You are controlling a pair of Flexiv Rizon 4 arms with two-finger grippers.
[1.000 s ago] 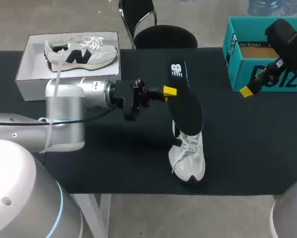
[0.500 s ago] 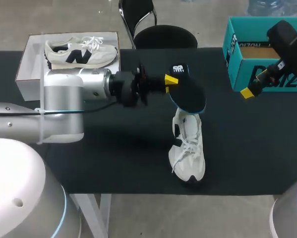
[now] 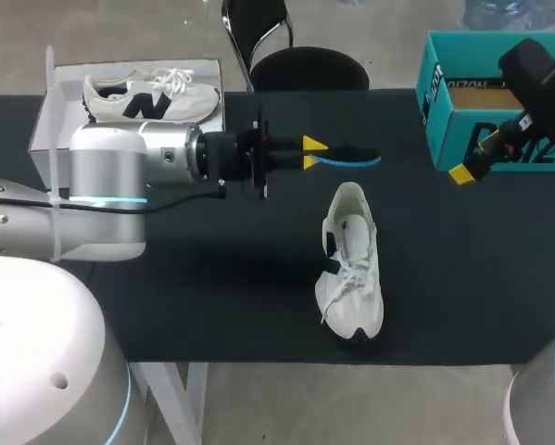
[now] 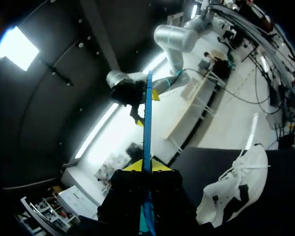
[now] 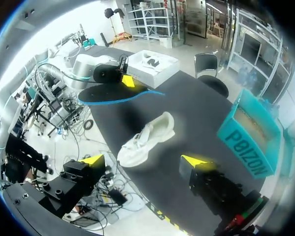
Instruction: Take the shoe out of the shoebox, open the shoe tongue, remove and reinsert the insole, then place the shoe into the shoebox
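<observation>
The left gripper (image 3: 310,153) is clamped on the long side edge of the insole (image 3: 351,156), holding it edge-on and steeply tilted above the table (image 3: 212,278). The white shoe (image 3: 351,269) sits on the table at 6 o'clock from the insole, apart from it. The right gripper (image 5: 143,161) hangs spread wide with nothing in it, beside the teal box (image 3: 444,102). The white shoebox (image 3: 41,148), holding 1 other shoe (image 3: 147,97), lies at 10 o'clock from the white shoe.

Shoe (image 3: 349,264) on table (image 3: 212,278), insole (image 3: 346,155) behind
</observation>
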